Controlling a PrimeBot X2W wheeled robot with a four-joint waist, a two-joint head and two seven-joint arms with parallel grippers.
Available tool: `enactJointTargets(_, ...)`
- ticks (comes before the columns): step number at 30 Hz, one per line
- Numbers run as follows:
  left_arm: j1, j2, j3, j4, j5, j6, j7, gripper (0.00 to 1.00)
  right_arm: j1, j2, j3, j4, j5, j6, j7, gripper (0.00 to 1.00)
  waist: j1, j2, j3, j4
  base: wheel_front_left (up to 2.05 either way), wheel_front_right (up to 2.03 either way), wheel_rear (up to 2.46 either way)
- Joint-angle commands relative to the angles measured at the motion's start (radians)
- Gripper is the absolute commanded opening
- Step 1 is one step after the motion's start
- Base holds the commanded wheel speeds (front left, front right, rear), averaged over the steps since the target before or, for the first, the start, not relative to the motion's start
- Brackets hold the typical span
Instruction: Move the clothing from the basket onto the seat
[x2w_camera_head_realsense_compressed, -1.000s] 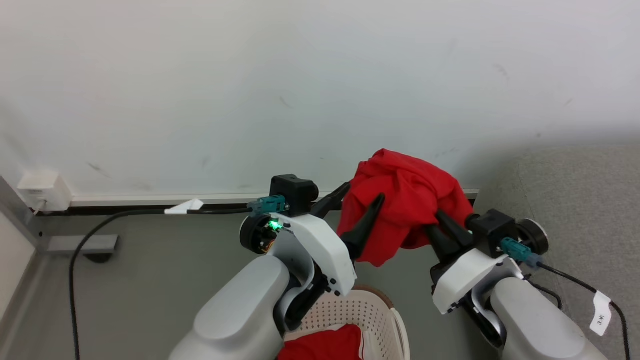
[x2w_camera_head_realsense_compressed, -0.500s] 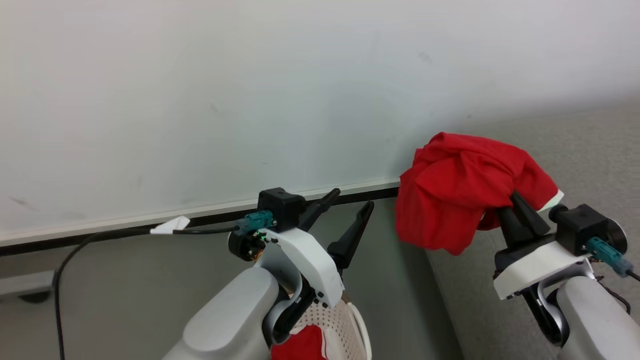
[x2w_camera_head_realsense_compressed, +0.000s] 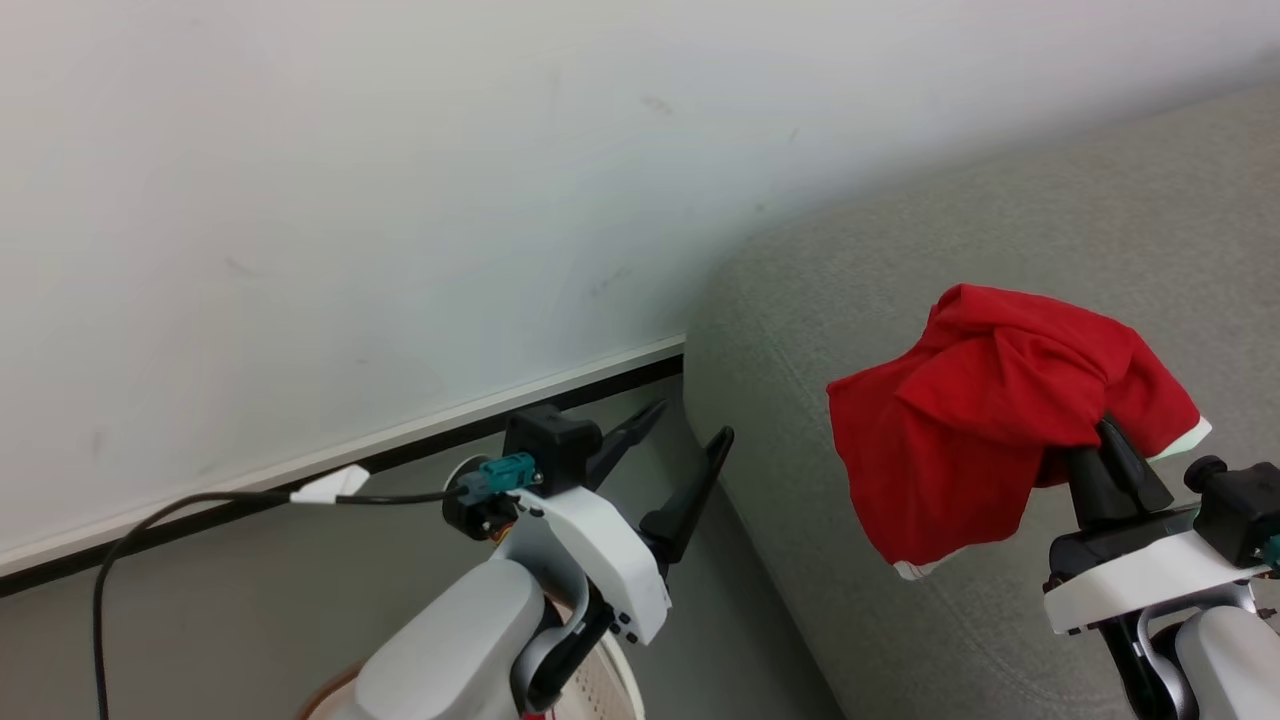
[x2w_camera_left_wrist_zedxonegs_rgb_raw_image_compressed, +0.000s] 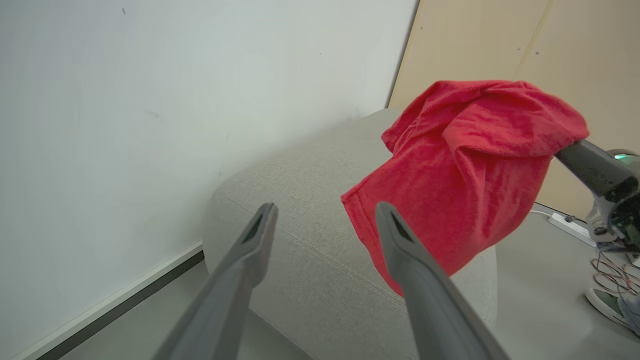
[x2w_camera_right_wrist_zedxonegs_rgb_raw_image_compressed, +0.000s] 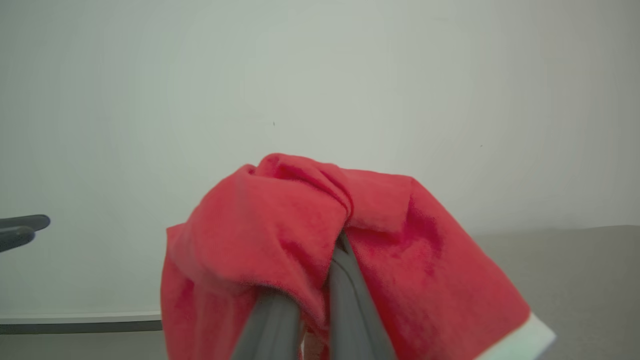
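Observation:
A bunched red piece of clothing (x2w_camera_head_realsense_compressed: 985, 425) with white trim hangs from my right gripper (x2w_camera_head_realsense_compressed: 1095, 440), which is shut on it; the fingertips are buried in the cloth. It hangs in the air above the light-grey seat (x2w_camera_head_realsense_compressed: 880, 270). The right wrist view has the same clothing (x2w_camera_right_wrist_zedxonegs_rgb_raw_image_compressed: 280, 235) draped over the shut fingers (x2w_camera_right_wrist_zedxonegs_rgb_raw_image_compressed: 347, 305). My left gripper (x2w_camera_head_realsense_compressed: 690, 422) stands open and holds nothing, left of the seat's rounded end and apart from the clothing (x2w_camera_left_wrist_zedxonegs_rgb_raw_image_compressed: 465, 160). A sliver of the cream perforated basket (x2w_camera_head_realsense_compressed: 605, 680) peeks out under my left forearm.
A white wall (x2w_camera_head_realsense_compressed: 400, 200) with a dark skirting line runs behind. A black cable (x2w_camera_head_realsense_compressed: 150, 520) with a white tag hangs from my left wrist camera. In the left wrist view a power strip (x2w_camera_left_wrist_zedxonegs_rgb_raw_image_compressed: 570, 226), loose wires and a person's shoe (x2w_camera_left_wrist_zedxonegs_rgb_raw_image_compressed: 607, 302) lie beyond the seat.
The head camera has swung right, bringing the seat into view. My right gripper has carried the clothing away from the left gripper to above the seat. The left gripper stays open.

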Motion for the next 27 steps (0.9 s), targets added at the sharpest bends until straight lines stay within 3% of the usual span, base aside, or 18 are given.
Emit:
enactJointTargets(1,0.017,0.004,-0.005,0.004,0.008,-0.002,-0.007,1.0,0.017,-0.002,-0.01,-0.013,0.0,-0.002,0.0,0.0,0.0,0.0,0.007,-0.051,0.0,0.0,0.0)
enactJointTargets(9,-0.005,-0.001,-0.019,0.017,0.02,-0.002,-0.019,1.0,0.037,0.0,-0.034,-0.062,0.011,-0.002,0.0,0.0,0.0,0.0,0.048,-0.129,0.0,0.0,0.0)
enactJointTargets(14,-0.039,0.003,-0.03,0.014,0.038,-0.003,-0.017,1.0,-0.017,0.011,-0.055,-0.066,0.103,-0.002,0.0,0.0,0.0,0.0,0.117,-0.138,0.0,0.0,0.0)
enactJointTargets(20,-0.101,0.018,-0.058,-0.012,0.072,-0.016,0.009,1.0,-0.152,-0.016,-0.082,-0.013,0.235,-0.002,0.0,0.0,0.0,0.0,0.257,-0.102,0.0,0.0,0.0)
enactJointTargets(27,-0.191,0.04,-0.069,-0.05,0.111,-0.014,0.053,1.0,-0.333,-0.082,-0.105,0.121,0.312,-0.002,0.0,0.0,0.0,0.0,0.428,-0.028,0.0,0.0,0.0)
